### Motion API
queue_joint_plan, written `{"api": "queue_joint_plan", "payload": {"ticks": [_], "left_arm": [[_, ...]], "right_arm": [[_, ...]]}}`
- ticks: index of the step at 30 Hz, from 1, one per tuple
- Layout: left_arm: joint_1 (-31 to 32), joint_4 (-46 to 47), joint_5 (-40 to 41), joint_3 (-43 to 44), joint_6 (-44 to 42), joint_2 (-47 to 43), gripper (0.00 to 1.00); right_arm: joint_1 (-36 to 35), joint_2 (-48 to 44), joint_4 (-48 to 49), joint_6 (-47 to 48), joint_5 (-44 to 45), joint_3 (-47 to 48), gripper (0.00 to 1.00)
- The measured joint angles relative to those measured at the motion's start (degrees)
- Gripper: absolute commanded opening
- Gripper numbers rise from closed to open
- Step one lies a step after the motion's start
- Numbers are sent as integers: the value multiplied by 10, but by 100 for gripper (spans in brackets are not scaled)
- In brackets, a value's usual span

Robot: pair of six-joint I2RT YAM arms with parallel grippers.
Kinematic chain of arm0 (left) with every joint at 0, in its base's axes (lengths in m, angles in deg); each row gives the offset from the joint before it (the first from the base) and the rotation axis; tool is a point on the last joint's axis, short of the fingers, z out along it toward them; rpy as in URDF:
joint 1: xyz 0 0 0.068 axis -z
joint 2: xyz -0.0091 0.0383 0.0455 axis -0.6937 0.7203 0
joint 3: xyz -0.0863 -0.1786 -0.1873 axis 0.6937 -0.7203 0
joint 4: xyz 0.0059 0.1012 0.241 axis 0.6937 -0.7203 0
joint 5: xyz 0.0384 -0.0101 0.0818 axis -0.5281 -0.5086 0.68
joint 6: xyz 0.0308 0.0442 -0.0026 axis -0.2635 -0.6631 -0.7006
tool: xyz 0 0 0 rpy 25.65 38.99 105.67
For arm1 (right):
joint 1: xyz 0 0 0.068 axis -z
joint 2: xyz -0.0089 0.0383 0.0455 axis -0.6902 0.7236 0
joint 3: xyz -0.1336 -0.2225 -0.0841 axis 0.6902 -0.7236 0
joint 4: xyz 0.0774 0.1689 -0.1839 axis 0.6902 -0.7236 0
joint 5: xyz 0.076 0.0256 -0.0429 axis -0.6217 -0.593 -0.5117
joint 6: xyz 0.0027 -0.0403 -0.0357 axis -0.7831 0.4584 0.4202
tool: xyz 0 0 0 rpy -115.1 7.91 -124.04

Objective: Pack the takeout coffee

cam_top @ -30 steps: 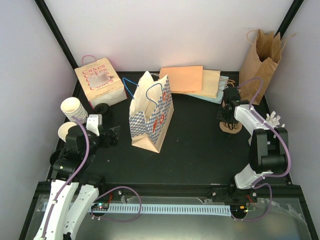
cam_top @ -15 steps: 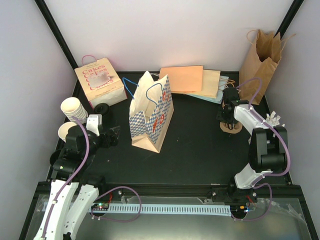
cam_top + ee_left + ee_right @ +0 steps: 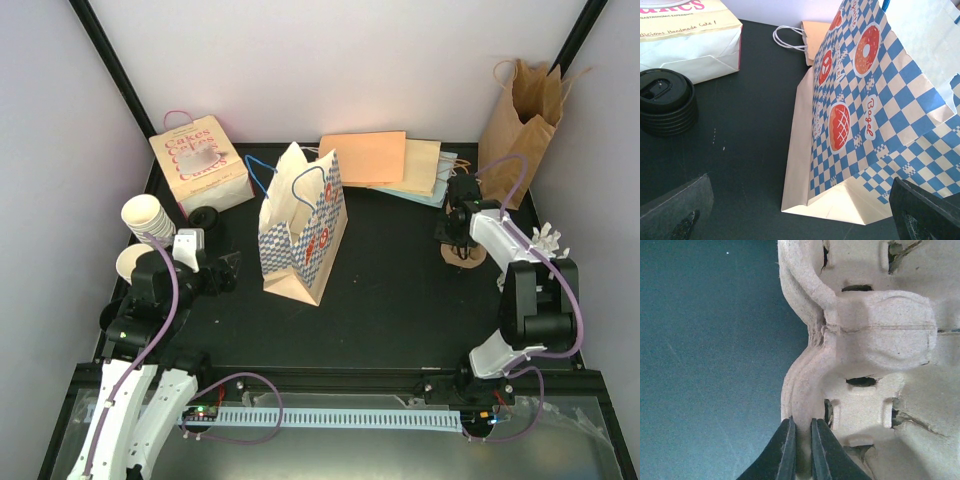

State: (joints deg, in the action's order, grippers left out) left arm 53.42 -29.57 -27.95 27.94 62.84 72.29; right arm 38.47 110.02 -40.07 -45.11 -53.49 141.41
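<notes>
Ribbed cream paper cups (image 3: 146, 216) stand stacked at the table's left edge, with another cup (image 3: 130, 262) just in front of them. Beside the cakes box sits a stack of black lids (image 3: 205, 216) (image 3: 664, 100). My left gripper (image 3: 222, 272) (image 3: 800, 220) is open, well above the table and facing the foot of the blue checkered bag (image 3: 305, 225) (image 3: 865, 115), with nothing between its fingers. At the right, my right gripper (image 3: 458, 245) (image 3: 802, 440) is shut on the rim of a pulp cup carrier (image 3: 472, 256) (image 3: 875, 340) lying on the table.
A cream cakes box (image 3: 200, 165) (image 3: 685, 35) stands at the back left. Flat orange and tan paper bags (image 3: 385, 160) lie at the back middle. A tall brown paper bag (image 3: 525, 120) stands in the back right corner.
The right gripper's jaws have closed onto the cup carrier's rim. The left arm has not moved.
</notes>
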Motion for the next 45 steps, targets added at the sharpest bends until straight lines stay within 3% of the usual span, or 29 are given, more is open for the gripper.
{"api": "queue_joint_plan", "payload": {"ticks": [24, 31, 45], "left_arm": [[0, 0, 0, 0, 0, 0, 99], [0, 0, 0, 0, 0, 0, 99], [0, 0, 0, 0, 0, 0, 99]], "right_arm": [[-40, -25, -59, 6, 66, 39, 10], [-54, -33, -83, 6, 123, 56, 13], [-57, -36, -66, 14, 68, 31, 15]]}}
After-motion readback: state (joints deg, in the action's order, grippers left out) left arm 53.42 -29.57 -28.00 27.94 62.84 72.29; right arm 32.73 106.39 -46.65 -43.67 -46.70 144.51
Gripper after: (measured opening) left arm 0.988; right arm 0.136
